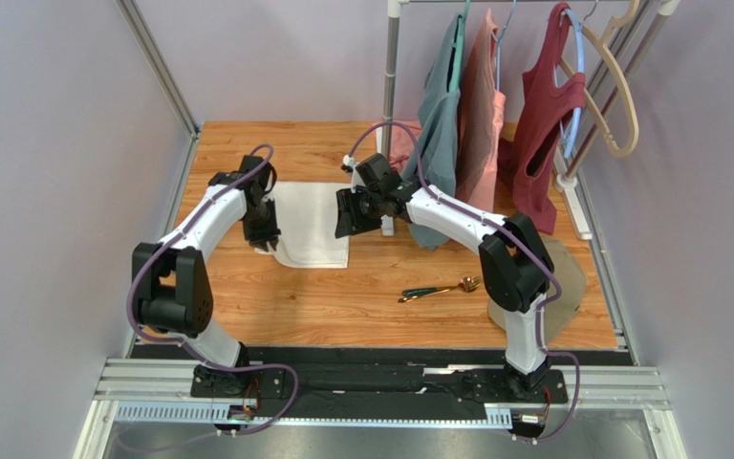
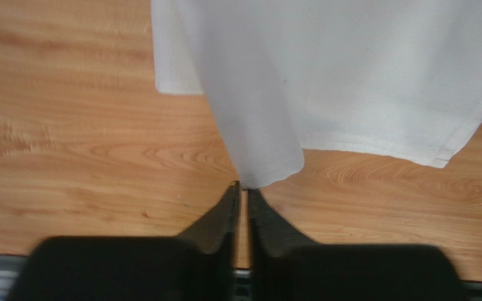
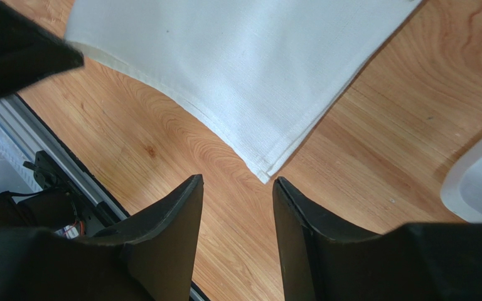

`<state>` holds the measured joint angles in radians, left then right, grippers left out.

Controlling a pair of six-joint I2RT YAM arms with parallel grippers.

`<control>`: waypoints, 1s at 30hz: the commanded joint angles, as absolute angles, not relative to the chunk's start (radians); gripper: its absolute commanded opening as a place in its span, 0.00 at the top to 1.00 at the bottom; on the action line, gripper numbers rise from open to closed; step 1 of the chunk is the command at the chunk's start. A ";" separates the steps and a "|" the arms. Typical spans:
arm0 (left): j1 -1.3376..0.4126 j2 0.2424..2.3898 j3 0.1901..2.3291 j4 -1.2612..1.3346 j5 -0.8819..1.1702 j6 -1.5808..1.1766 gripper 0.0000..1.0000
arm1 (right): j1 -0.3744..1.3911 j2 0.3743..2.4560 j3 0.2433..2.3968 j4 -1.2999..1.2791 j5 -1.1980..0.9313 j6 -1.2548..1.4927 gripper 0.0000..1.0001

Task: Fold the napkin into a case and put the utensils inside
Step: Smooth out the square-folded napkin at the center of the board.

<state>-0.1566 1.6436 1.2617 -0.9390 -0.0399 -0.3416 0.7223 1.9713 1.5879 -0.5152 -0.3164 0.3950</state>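
Observation:
The white napkin lies flat on the wooden table between the two arms. My left gripper is at its near left corner. In the left wrist view the left gripper has its jaws almost together, pinching a raised flap of the napkin at the very tips. My right gripper hovers over the napkin's right edge. In the right wrist view the right gripper is open and empty, just short of a napkin corner. The utensils, dark-handled with gold heads, lie on the table near the right arm.
A clothes rack with hanging garments and hangers stands at the back right, its pole foot close to the right gripper. A tan mat lies under the right arm's elbow. Grey walls enclose the table, and a metal rail runs along the near edge.

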 commanded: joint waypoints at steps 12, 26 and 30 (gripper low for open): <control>0.161 1.274 1.097 -0.859 0.247 -0.529 0.07 | 0.750 1.999 1.479 -0.478 -0.184 0.914 0.34; 0.166 1.568 1.091 -0.761 0.376 -0.416 0.10 | 0.811 2.057 1.470 -0.516 -0.035 1.218 0.50; 0.167 1.600 1.100 -0.761 0.351 -0.396 0.16 | 0.821 2.060 1.467 -0.520 -0.018 1.264 0.53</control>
<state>0.1596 1.5818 1.0863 -0.7887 0.3408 -0.4442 0.8154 2.0560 1.4414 -0.5186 -0.0734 1.1675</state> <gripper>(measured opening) 0.857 0.479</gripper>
